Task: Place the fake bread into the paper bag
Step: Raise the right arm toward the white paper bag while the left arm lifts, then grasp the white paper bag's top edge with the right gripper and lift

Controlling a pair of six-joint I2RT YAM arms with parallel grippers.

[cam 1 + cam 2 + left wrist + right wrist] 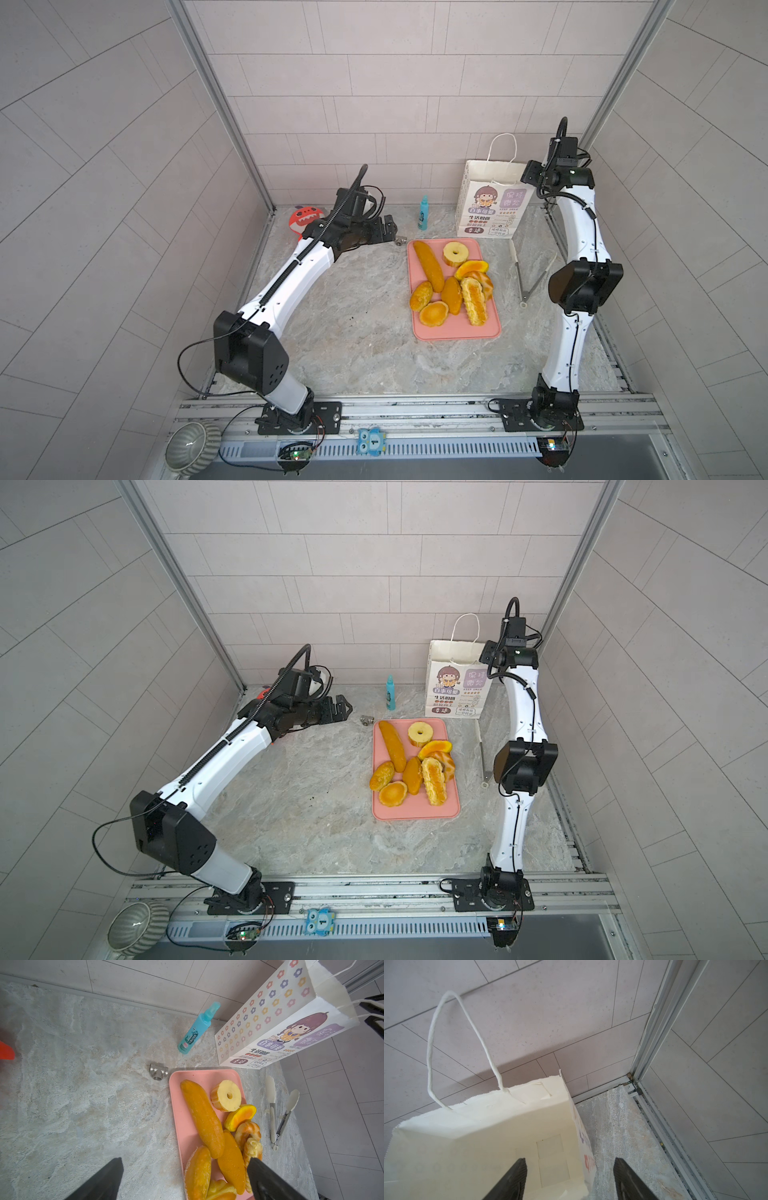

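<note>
Step in hand, as judged: steady the paper bag (490,208), which stands far right on the worktop (83,1105), by its right side wall.

The right fingers (512,1180) are partly open astride that wall, one inside and one outside. Close gently below the rim so the mouth is not crushed.

The left fingers (104,1178) are spread wide and empty.

All the fake bread (451,286) lies on the pink tray (457,330), just near of the bag.

Only the right wrist view shows the straddle and the bag's lower interior. In both top views the wrist hides the straddle, and the bag's front wall the rest.
</note>
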